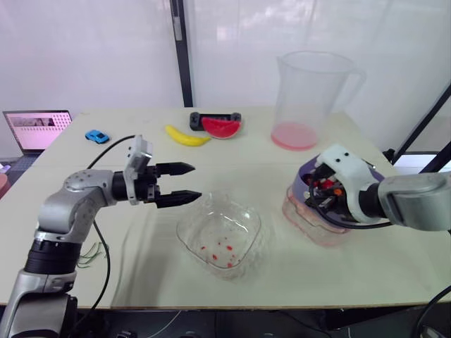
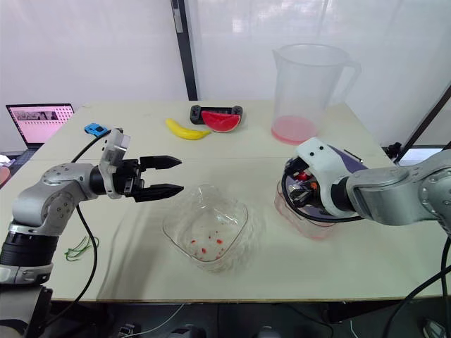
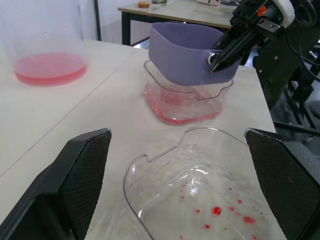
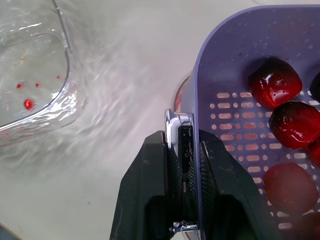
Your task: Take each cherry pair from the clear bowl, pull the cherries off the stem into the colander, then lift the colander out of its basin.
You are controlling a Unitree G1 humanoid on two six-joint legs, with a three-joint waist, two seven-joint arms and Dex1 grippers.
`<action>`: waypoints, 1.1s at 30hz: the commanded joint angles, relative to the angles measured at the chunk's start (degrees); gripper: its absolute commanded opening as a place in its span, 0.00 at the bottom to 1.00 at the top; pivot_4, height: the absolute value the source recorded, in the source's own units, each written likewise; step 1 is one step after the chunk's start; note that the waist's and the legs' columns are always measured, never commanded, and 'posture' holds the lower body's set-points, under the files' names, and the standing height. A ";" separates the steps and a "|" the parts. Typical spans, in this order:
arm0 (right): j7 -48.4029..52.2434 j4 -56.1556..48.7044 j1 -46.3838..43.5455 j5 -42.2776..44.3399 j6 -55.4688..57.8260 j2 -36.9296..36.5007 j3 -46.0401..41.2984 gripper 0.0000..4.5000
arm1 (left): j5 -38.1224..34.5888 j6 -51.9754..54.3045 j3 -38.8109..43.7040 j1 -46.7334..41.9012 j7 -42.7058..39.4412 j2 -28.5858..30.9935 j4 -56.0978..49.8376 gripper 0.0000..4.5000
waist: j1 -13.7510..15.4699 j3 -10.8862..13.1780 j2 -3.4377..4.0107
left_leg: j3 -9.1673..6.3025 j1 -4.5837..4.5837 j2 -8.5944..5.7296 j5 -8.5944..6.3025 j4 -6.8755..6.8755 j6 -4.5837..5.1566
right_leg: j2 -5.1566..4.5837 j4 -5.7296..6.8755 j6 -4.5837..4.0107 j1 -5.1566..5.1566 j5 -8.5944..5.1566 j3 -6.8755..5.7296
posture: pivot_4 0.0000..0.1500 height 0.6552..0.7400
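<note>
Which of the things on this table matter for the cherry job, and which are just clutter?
Job: clear bowl, purple colander, cherries, basin, right gripper shut on the colander, left gripper open.
Lying about: pitcher, banana, watermelon slice, blue toy car, laptop.

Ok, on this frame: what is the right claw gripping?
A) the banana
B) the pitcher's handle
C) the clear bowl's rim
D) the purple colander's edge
D: the right claw is shut on the edge of the purple colander, with cherries lying just inside that wall.
</note>
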 commanded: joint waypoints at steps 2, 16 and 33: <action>-0.16 -1.10 -1.70 1.46 -2.01 -1.45 0.07 0.05 | -0.79 -0.41 2.00 -0.01 0.06 0.99 -1.66 1.00 | -0.05 0.00 0.00 | 0.00 0.00 0.01 0.00 0.00 0.00 | 0.00 0.00 0.00 0.00 0.00 0.00 | 1.00 1.00; 1.18 -0.78 -2.06 0.29 -2.00 -2.48 0.79 0.05 | -1.37 0.18 3.04 0.91 0.90 1.18 -2.51 1.00 | 0.00 0.00 0.00 | 0.00 -0.03 0.08 0.00 0.01 0.00 | 0.00 0.00 0.00 -0.02 0.00 0.00 | 1.00 1.00; 57.87 19.65 -32.68 -57.87 -16.30 14.22 31.85 0.05 | -3.58 0.66 10.75 11.91 7.01 2.48 -9.45 1.00 | -0.20 0.02 0.06 | 0.07 -0.12 0.17 0.00 -0.01 -0.01 | 0.10 0.00 -0.01 -0.21 0.01 0.03 | 1.00 1.00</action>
